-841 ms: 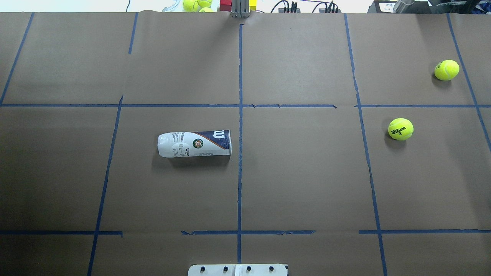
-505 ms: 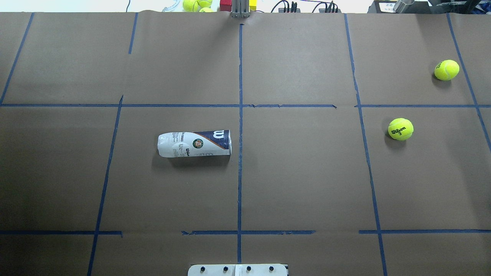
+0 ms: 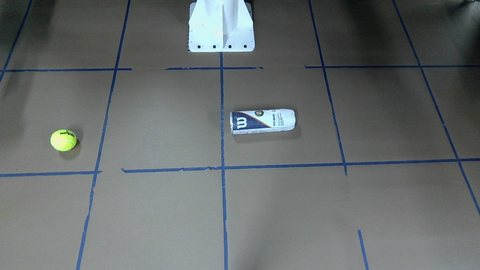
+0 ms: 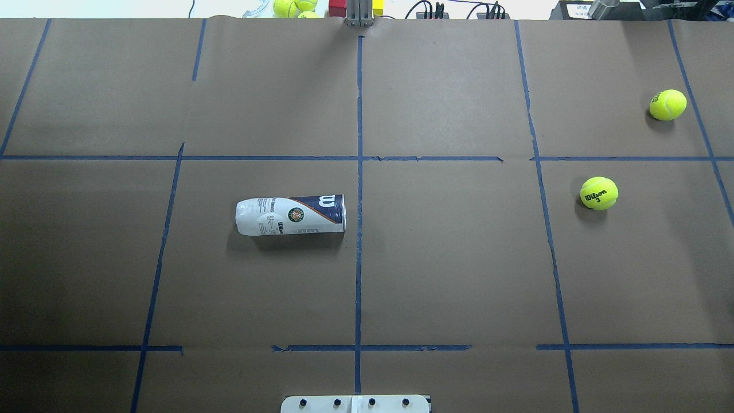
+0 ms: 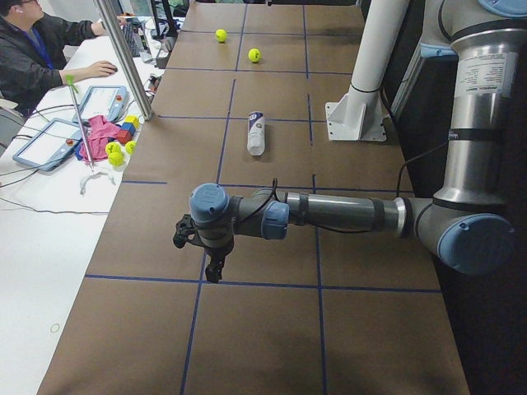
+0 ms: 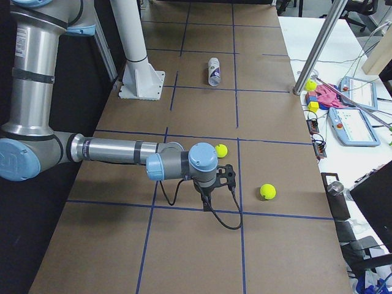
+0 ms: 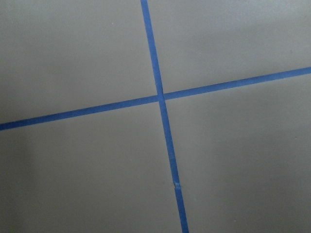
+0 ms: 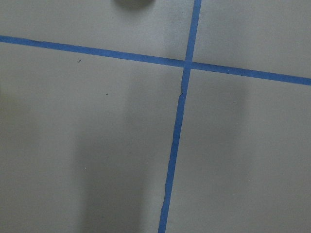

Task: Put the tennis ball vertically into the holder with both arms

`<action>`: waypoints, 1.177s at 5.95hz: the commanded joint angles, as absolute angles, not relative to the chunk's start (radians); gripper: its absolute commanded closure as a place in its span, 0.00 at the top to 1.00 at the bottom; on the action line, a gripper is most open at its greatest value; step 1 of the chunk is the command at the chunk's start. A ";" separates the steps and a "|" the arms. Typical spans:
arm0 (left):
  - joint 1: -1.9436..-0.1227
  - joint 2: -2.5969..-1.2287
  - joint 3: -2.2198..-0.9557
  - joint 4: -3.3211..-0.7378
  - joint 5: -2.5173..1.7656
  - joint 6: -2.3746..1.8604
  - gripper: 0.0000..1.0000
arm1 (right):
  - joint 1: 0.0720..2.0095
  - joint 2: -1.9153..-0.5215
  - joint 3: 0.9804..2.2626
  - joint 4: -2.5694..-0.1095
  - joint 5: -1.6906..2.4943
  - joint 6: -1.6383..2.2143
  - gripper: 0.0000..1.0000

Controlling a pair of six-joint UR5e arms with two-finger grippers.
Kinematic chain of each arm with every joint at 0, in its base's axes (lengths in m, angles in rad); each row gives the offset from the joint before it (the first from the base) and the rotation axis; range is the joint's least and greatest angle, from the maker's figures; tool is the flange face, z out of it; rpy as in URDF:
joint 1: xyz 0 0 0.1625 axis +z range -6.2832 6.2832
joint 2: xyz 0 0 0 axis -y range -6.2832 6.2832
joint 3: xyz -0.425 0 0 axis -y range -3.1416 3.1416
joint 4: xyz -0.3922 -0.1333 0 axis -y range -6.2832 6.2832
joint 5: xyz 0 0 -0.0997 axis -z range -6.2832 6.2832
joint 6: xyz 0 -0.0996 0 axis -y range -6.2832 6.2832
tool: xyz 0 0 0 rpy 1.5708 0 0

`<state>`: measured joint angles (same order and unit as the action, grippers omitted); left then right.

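Note:
The holder (image 4: 291, 214) lies on its side on the brown paper, left of the table's centre line, its navy "W" end toward the centre; it also shows in the front view (image 3: 262, 120). One tennis ball (image 4: 599, 193) with "Wilson 3" print lies on the right side, and a second ball (image 4: 668, 105) lies farther back right. My left gripper (image 5: 216, 270) hangs over the table's left end, far from the holder. My right gripper (image 6: 207, 205) hangs near the two balls (image 6: 221, 150). Both are open. Both wrist views show only paper and blue tape.
The white pedestal base (image 3: 221, 26) stands at the robot's edge of the table. Spare balls and coloured blocks (image 4: 292, 7) lie beyond the far edge. An operator (image 5: 33, 49), tablets and a metal pole (image 5: 123, 58) are on the far side.

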<state>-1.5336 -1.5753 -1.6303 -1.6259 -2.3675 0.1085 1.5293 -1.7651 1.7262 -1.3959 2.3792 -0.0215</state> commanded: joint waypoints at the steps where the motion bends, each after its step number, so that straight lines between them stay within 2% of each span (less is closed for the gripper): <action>1: -1.529 -1.601 -1.638 -1.690 -2.367 0.103 1.00 | 1.529 -1.764 1.726 -1.396 2.379 -0.023 1.00; 4: -1.503 -1.655 -1.576 -1.683 -2.370 0.060 1.00 | 1.529 -1.766 1.726 -1.396 2.379 -0.021 1.00; 7: -1.395 -1.718 -1.629 -1.793 -2.370 -0.015 1.00 | 1.529 -1.767 1.726 -1.396 2.379 -0.021 1.00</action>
